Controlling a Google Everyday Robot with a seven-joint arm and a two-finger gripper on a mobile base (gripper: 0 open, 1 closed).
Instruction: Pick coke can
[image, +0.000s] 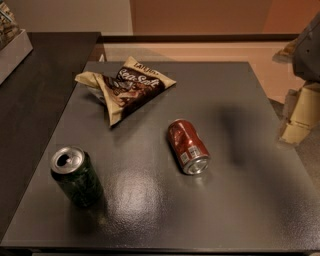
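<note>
The coke can (187, 146) is dark red with silver ends and a white label patch. It lies on its side near the middle of the grey table (225, 200), one silver end facing the front. My gripper (300, 116) hangs at the right edge of the view, beside the table's right side. It is well to the right of the can and apart from it, and it holds nothing that I can see. Its shadow falls on the table just right of the can.
A dark green can (76, 176) with an open silver top stands upright at the front left. A crumpled chip bag (125, 87) lies at the back, left of centre. A darker counter (35, 90) adjoins the table on the left.
</note>
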